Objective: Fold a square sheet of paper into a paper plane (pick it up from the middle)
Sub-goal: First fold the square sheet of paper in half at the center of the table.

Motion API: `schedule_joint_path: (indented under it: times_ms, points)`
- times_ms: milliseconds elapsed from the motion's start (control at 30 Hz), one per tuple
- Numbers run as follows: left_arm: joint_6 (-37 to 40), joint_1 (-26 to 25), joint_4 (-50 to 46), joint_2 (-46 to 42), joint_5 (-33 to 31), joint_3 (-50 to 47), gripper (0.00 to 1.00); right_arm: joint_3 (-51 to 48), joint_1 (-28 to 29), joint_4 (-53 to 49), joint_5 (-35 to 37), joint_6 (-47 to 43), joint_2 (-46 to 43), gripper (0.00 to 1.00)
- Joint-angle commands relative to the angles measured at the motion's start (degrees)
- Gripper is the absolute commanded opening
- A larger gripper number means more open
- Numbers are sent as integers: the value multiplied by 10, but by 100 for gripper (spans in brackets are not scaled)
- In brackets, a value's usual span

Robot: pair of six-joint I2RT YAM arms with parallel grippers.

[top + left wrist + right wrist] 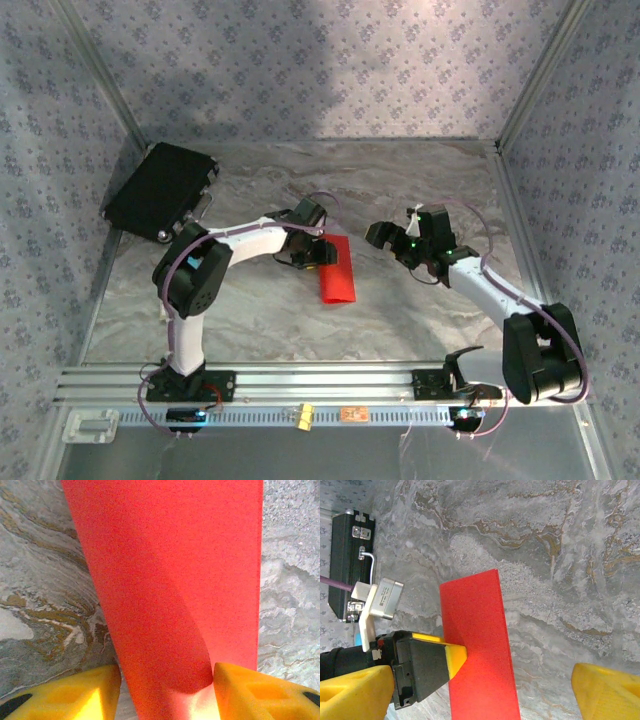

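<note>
Top: red sheet (338, 272) is folded to a strip, long axis roughly 12 to 6. Left gripper (308, 250) is on its 11 o'clock end. Right gripper (397, 246) is apart at 3 o'clock, jaws wide open.
Left wrist: red sheet fills the jaw gap and touches both sides, so I read it as pinched.
Right wrist: red sheet lies at 12, between the spread jaws. Left arm is nearer.

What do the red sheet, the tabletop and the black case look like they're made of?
Sheet: thin matte paper; it bows into a soft curve and shows a fine grain up close.
Tabletop: grey marble-look surface with brown veins and low sheen; whether it is real stone or printed laminate, the look leaves open.
Case: black and hard-shelled, probably plastic, with shiny metal latches.
</note>
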Motion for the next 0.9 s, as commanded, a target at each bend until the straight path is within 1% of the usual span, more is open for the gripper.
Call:
schedule_joint_path:
  times_ms: [0,167,333,500,600,867]
  points:
    - [15,1,-28,23,-11,13,53,12,4,-8,-2,-10,7,93]
    - [32,-4,-78,47,-30,40,53,18,6,-11,-8,-14,17,93]
    - [32,-5,-108,64,-53,55,53,18,9,-14,-2,-14,20,94]
    - [29,-9,-115,73,-58,61,54,13,8,-16,5,-14,23,94]
    - [25,-12,-132,83,-73,71,54,11,8,-17,7,-14,25,93]
    - [37,-18,-146,95,-86,89,55,10,6,-20,8,-15,29,94]
